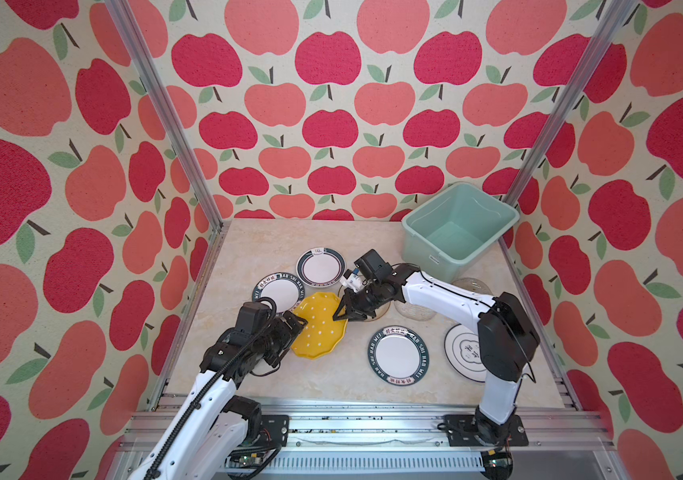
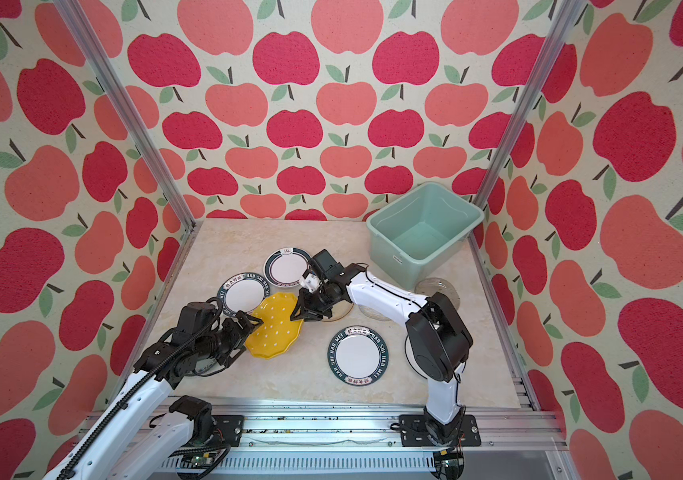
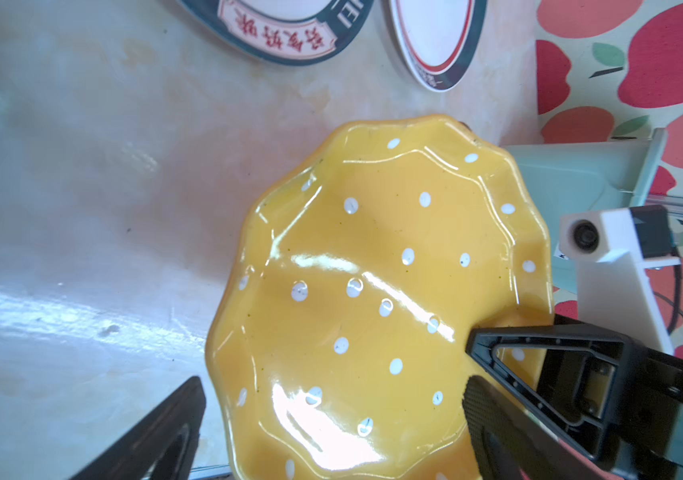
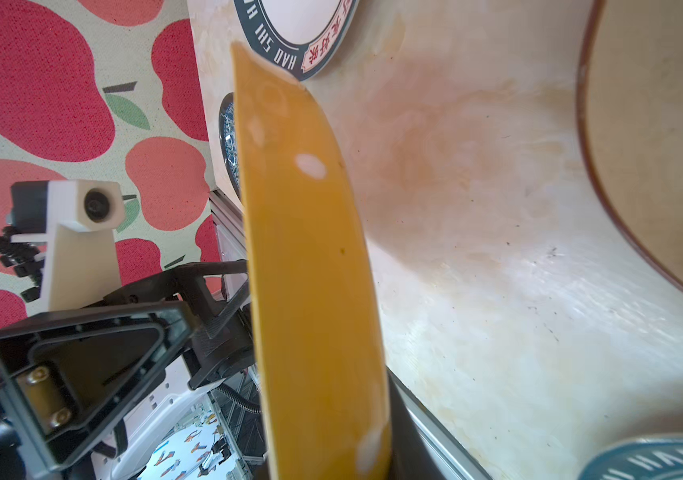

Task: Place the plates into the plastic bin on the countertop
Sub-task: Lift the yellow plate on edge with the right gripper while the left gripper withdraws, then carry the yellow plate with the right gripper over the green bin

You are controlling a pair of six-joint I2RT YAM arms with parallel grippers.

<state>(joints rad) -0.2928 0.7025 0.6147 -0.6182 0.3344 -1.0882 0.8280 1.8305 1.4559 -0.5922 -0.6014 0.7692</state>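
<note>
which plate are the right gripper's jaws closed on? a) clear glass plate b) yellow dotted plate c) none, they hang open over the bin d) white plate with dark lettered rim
b: the right wrist view shows the yellow dotted plate edge-on between the jaws of the right gripper, which sits on that plate's rim in both top views.

Left fingers [image 1: 295, 321] wide apart, right fingers [image 1: 346, 309] close together.

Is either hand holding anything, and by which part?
The right hand pinches the yellow plate by its scalloped rim; the left hand is open, holding nothing.
</note>
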